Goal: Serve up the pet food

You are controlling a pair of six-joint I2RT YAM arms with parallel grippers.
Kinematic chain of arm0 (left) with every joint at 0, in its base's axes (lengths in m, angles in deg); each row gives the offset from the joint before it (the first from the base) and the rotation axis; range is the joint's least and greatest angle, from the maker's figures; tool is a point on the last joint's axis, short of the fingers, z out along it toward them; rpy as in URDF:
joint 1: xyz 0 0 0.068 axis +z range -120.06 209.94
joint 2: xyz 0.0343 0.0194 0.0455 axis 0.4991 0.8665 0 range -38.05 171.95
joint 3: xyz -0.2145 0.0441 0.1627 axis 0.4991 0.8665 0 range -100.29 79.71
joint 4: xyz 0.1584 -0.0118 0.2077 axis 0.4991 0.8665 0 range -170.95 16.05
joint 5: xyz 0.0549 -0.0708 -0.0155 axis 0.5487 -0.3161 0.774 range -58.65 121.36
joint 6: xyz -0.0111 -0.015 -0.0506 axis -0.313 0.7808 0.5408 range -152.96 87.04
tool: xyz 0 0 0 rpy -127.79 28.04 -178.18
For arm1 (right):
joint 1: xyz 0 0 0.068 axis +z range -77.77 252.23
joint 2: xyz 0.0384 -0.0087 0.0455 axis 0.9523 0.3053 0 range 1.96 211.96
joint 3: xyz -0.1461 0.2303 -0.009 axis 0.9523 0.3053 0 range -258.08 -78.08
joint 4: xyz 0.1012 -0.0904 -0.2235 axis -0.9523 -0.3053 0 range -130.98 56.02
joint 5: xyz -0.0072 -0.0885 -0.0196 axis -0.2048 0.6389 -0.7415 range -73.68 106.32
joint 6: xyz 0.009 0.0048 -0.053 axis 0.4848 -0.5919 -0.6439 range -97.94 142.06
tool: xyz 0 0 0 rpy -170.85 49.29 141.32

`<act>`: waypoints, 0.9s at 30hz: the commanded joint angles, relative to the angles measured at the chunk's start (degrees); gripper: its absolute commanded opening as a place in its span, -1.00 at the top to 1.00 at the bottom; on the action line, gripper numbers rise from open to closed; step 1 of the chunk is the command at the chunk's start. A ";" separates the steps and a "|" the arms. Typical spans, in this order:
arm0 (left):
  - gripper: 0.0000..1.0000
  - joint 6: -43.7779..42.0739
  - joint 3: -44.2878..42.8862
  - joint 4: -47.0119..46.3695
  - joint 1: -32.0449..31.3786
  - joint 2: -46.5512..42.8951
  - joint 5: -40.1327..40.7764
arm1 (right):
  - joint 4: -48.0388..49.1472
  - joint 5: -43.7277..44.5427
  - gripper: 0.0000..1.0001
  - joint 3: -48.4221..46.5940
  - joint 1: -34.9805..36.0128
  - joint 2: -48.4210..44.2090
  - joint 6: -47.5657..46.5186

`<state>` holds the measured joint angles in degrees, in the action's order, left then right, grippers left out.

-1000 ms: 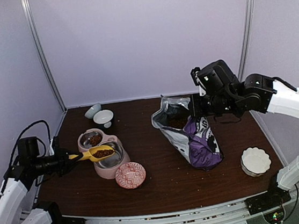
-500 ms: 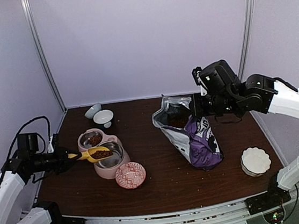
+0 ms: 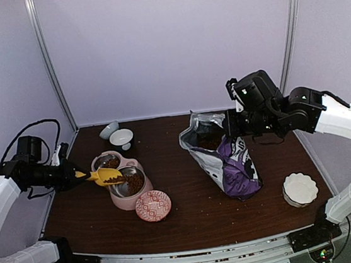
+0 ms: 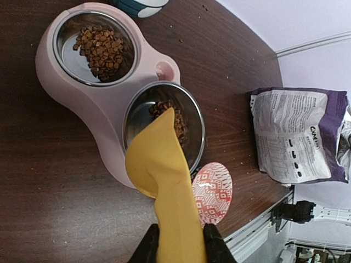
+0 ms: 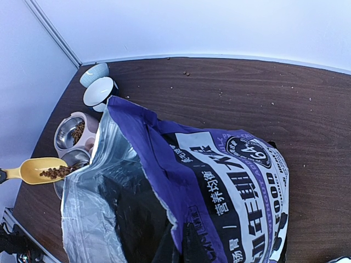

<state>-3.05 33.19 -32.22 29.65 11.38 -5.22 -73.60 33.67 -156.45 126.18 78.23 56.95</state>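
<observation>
The left claw [image 4: 175, 247] pinches the handle of the yellow plastic scoop [image 4: 160, 175], one black finger on each side of it. Take twelve o'clock as the far wall in the overhead view. There the scoop reaches from the claw toward three o'clock, its mouth over the near steel bowl of the pink double feeder [image 4: 82, 104].

A second ago the scoop lay level and loaded. Now the arm has lifted and the scoop is tipped mouth-down. The small brown dry kibble pellets of the pet food [image 4: 179, 125] lie heaped in that near bowl. The right wrist view shows a few pellets at the scoop's lip, so the pour looks nearly done rather than finished. The far bowl, at eleven o'clock of the near one, already holds a portion, so both sides look served or close to it.

Nothing stands between scoop and bowl. A red patterned saucer [image 3: 153, 206] sits just beside the feeder at five o'clock. A small white bowl [image 3: 122, 137] and a pale grey-blue bowl [image 3: 108, 129] stand near the feeder at twelve o'clock.

Well apart at three o'clock, the large purple pet food bag [image 3: 230, 163] slumps open. The right claw [image 3: 232, 125] is pressed together on its upper rim, apparently holding the mouth up. A white scalloped dish [image 3: 300, 188] rests at four o'clock of the bag.
</observation>
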 commanded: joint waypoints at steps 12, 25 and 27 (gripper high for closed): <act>1.00 -14.09 -12.48 13.21 -6.00 5.19 14.16 | 0.37 0.84 0.93 0.48 -0.69 -0.82 0.12; 1.00 -16.61 -18.61 12.82 -7.64 5.50 8.06 | 0.74 -0.24 0.93 -0.03 -0.68 -0.72 -0.77; 1.00 -15.66 -21.59 10.41 -9.44 5.55 2.87 | 1.74 -1.54 0.92 0.09 -0.65 -0.48 -0.90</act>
<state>-17.56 17.74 -17.64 22.48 17.19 6.95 -73.34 32.70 -156.45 125.90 78.23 56.71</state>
